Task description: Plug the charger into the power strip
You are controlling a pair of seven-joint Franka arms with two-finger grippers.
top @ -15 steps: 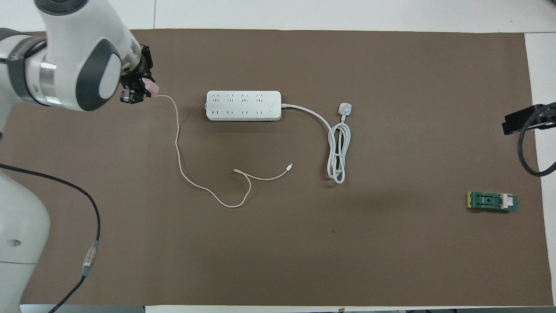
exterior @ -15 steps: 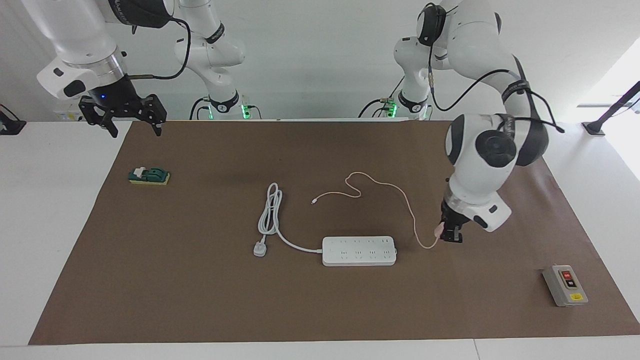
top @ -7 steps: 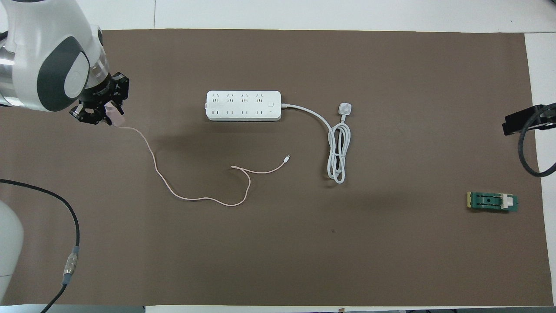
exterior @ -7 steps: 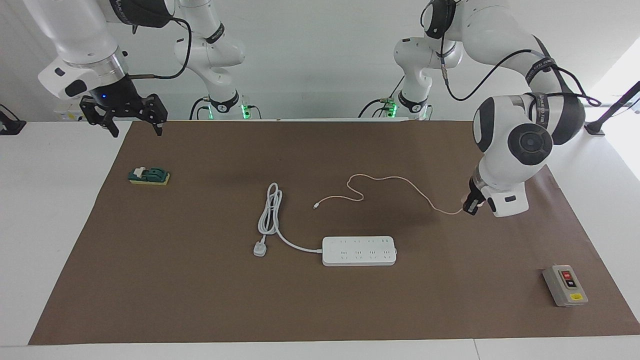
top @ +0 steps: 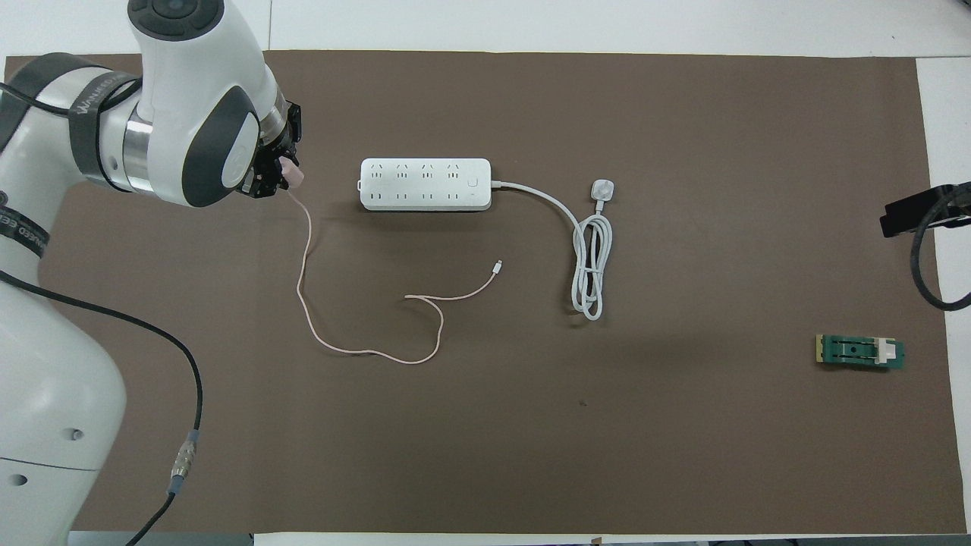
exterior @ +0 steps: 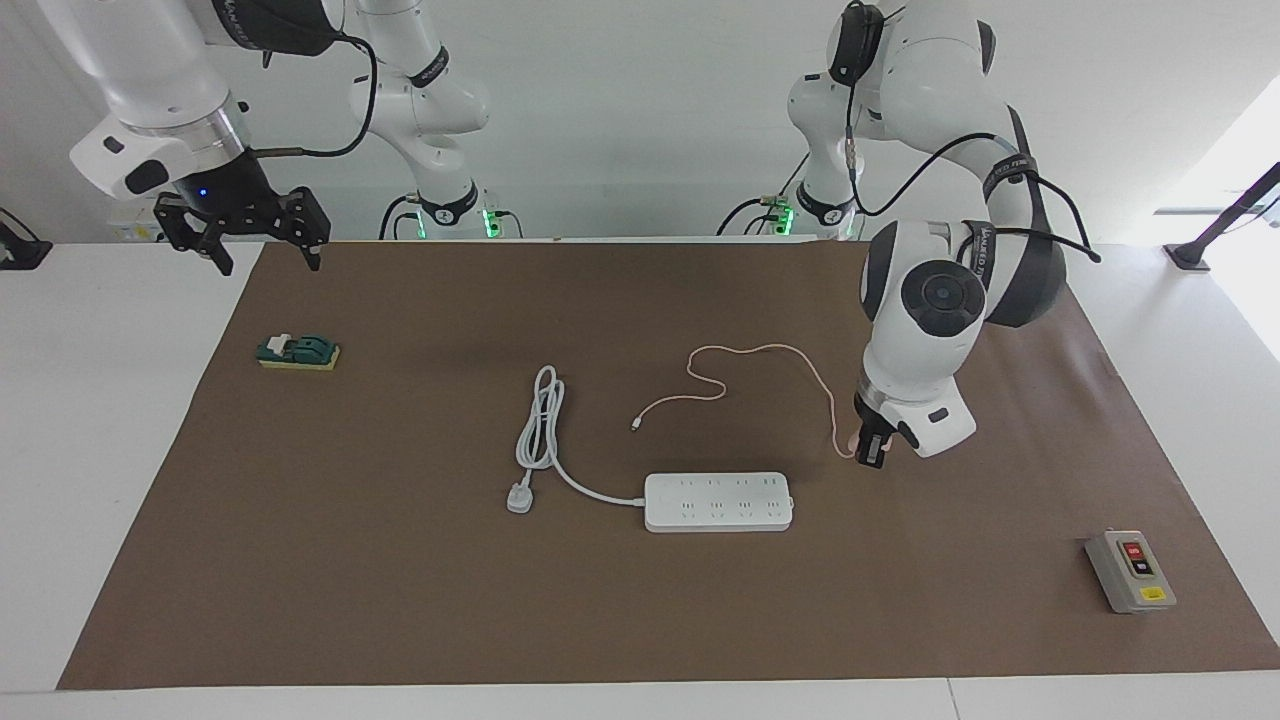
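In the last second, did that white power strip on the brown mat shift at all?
No. The power strip lies in the same spot on the brown mat, with its white plug beside it as before.

left gripper [top: 274, 168]: clamped on charger [top: 291, 174] | beside power strip [top: 425, 184]

Both arms [exterior: 940, 300] have glossy white shells, dark grey round joint caps, black cables, black grippers and green lights at the bases.
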